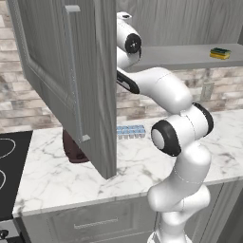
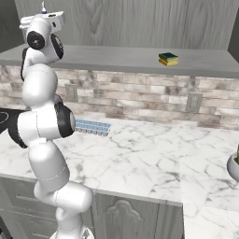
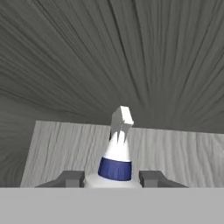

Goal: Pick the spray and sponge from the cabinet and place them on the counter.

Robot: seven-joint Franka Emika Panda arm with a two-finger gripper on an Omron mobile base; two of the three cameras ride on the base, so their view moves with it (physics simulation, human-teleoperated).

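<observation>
My jaws are drawn in tight on the spray (image 3: 117,153): in the hand view its white body sits squarely between my two dark finger tips (image 3: 70,178), one at 9 o'clock of it and one at 3 o'clock, with the blue band just above them and the white head rising at 12 o'clock. My gripper (image 3: 113,180) is inside the cabinet (image 1: 61,71); grey wood grain is all around the bottle, and the pale shelf board (image 3: 175,157) runs under it from side to side.

From the left base view, the open cabinet door (image 1: 90,95) hangs out over the counter (image 1: 57,175) and covers my hand, so the door stands between that camera and what I hold. Its long bar handle (image 1: 76,76) runs down the door face. My arm bends up from 5 o'clock toward the shelf at 12 o'clock.

The sponge (image 2: 168,59) lies flat on the cabinet shelf, well apart from me, toward 3 o'clock along the board; its green layer is up and its yellow below.

Down on the counter, a pale blue ice-cube tray (image 2: 92,126) lies against the brick wall, just beside my elbow. A dark red thing (image 1: 73,148) stands partly hidden behind the lower edge of the door. The black stovetop (image 1: 12,161) borders the counter at 9 o'clock. A round pale vessel (image 2: 233,165) shows at the right edge of the right base view.
</observation>
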